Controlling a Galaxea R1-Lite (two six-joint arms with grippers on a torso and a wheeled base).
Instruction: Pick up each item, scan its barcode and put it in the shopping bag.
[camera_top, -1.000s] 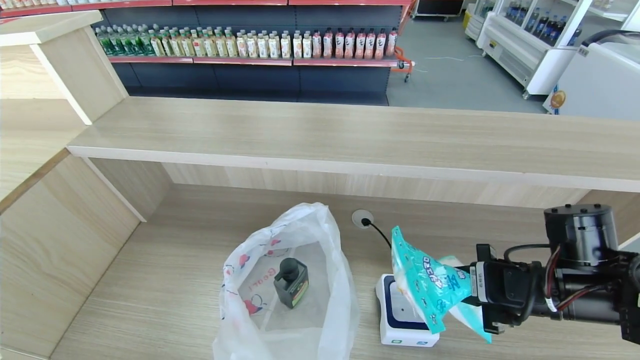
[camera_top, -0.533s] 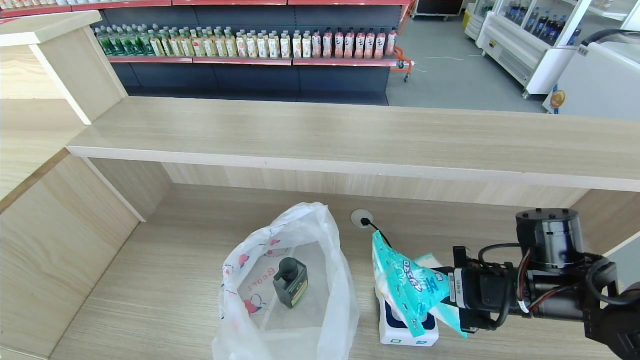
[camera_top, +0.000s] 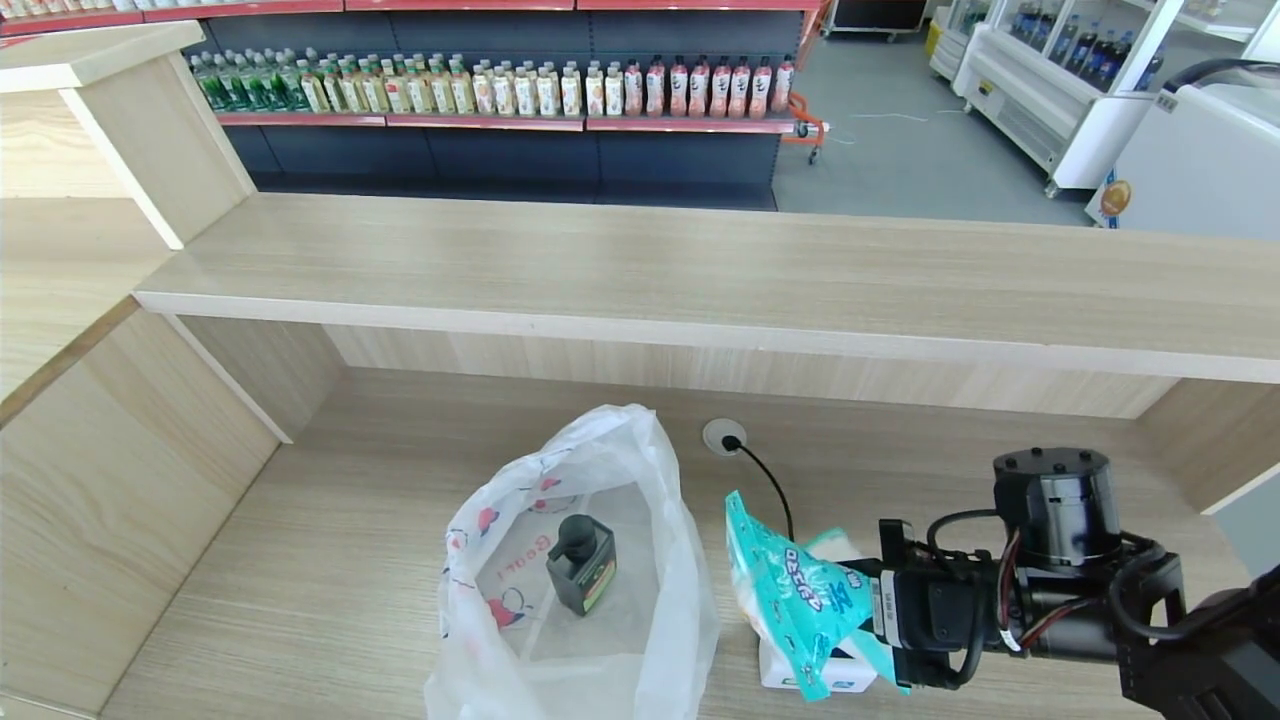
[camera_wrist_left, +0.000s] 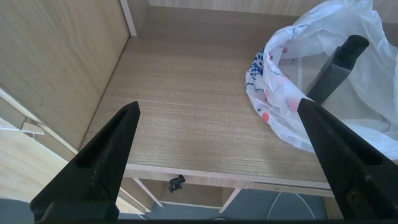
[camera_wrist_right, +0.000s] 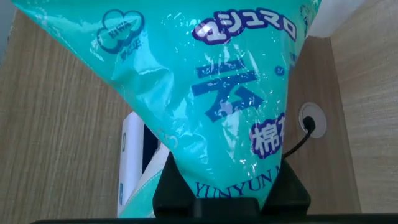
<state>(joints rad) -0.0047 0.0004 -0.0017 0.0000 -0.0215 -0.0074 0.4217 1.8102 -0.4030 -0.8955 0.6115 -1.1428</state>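
1. Head view: the right arm lies level, coming in from the right. Its gripper (camera_top: 878, 612) pinches a teal packet (camera_top: 800, 595), which is held tilted over the scanner (camera_top: 782, 672), just beside the bag (camera_top: 668, 600). A bottle (camera_top: 582, 565) stands in the bag.
2. Left wrist view: the left gripper (camera_wrist_left: 217, 107) hangs over the counter (camera_wrist_left: 186, 68), fingers spread, empty, with the bag (camera_wrist_left: 280, 93) and bottle (camera_wrist_left: 337, 65) ahead.
3. Right wrist view: the packet (camera_wrist_right: 217, 93) is clamped in the right gripper (camera_wrist_right: 227, 190), above the scanner (camera_wrist_right: 134, 163).

I see a teal plastic packet (camera_top: 795, 595) lettered white and blue; translucent white plastic shopping bag (camera_top: 682, 590), red-and-blue cartoon prints.
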